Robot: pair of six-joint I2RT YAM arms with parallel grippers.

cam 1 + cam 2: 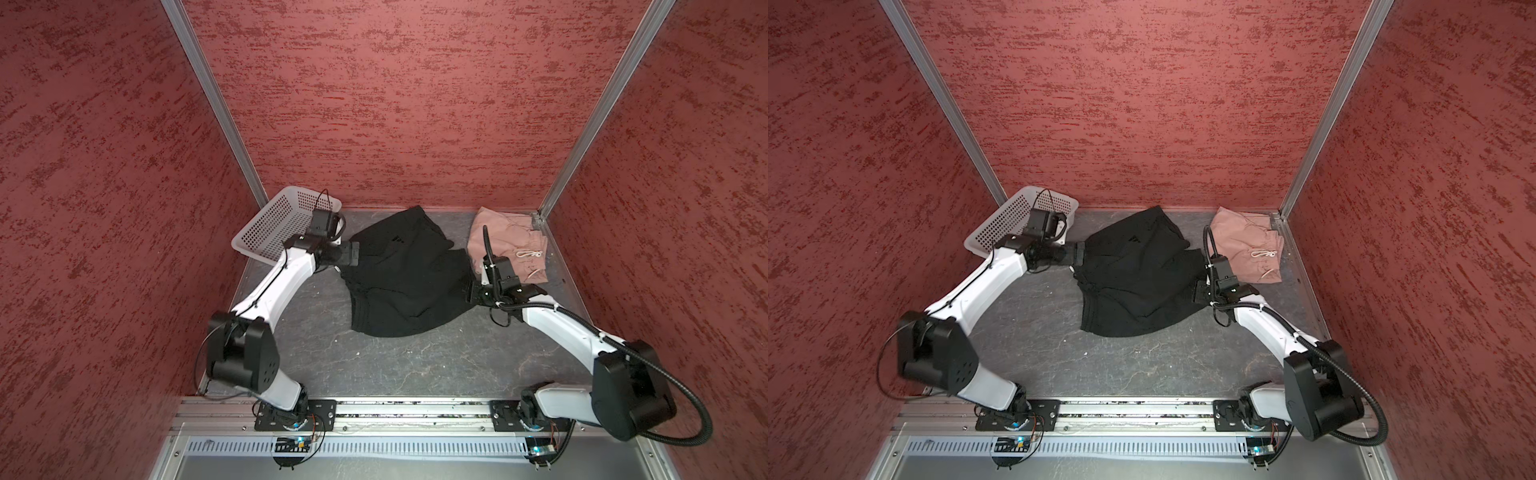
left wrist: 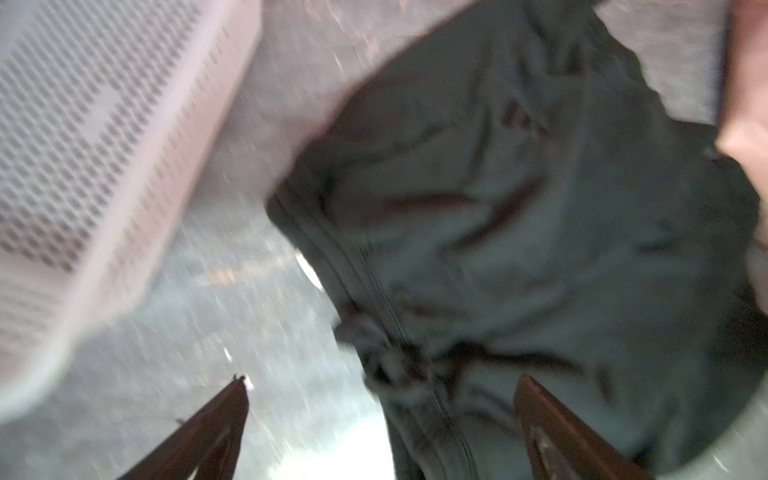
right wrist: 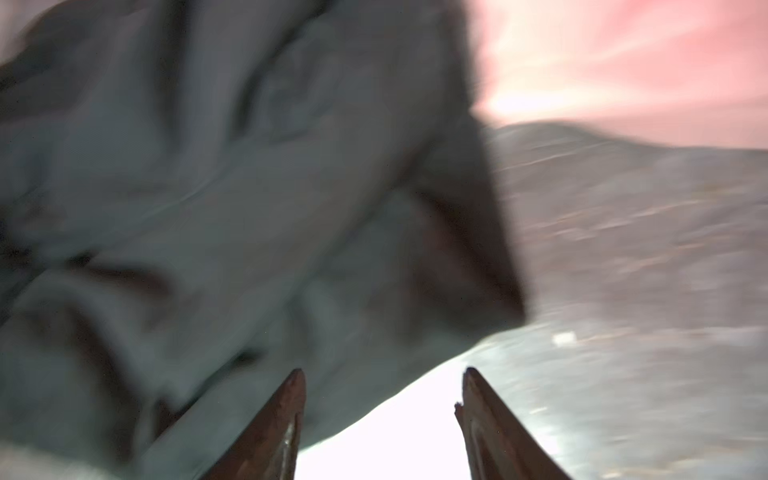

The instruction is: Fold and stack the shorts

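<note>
The black shorts [image 1: 405,282] [image 1: 1133,286] lie spread and rumpled in the middle of the table in both top views. Folded against the back right corner are the dusty-pink shorts [image 1: 509,245] [image 1: 1248,249], pale drawstring up. My left gripper [image 1: 353,254] [image 2: 383,381] is at the black shorts' left edge, jaws wide open, with the black cloth [image 2: 498,208] lying loose below them. My right gripper [image 1: 470,293] [image 3: 383,371] is at the shorts' right edge, open, with the cloth's edge [image 3: 208,187] under one finger and nothing pinched. Both wrist views are blurred.
A white perforated basket [image 1: 278,226] [image 2: 83,124] sits upright at the back left, just behind my left wrist. Red walls close in the grey table [image 1: 415,365] on three sides. The arm bases sit on a rail along the front edge.
</note>
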